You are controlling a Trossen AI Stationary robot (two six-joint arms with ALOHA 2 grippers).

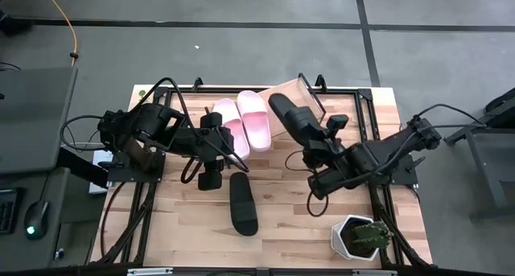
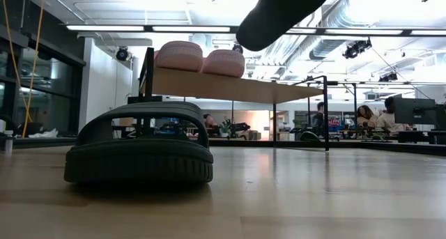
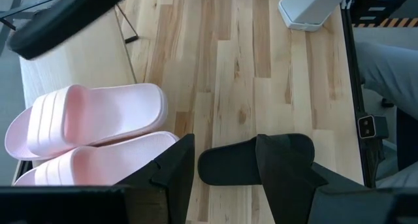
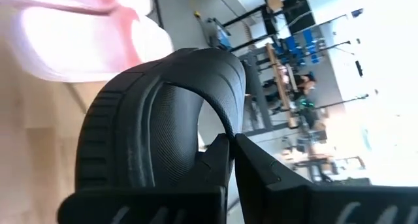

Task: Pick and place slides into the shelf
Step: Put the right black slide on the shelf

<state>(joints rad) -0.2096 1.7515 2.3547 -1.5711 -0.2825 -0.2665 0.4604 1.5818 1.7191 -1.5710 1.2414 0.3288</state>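
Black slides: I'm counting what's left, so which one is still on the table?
The black slide lying on the tabletop, untouched; the other black slide is held up by the right gripper beside the shelf.

Lifted black slide (image 2: 282, 12) cut by low view's top edge; its holder unseen there. We cannot read shelf (image 2: 237, 86) surface from below. Pink slide (image 4: 78, 41) blurred in right wrist view

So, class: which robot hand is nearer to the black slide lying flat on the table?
Left. The left hand hovers open just beside the black slide on the table; the right hand is farther off, holding the other black slide raised.
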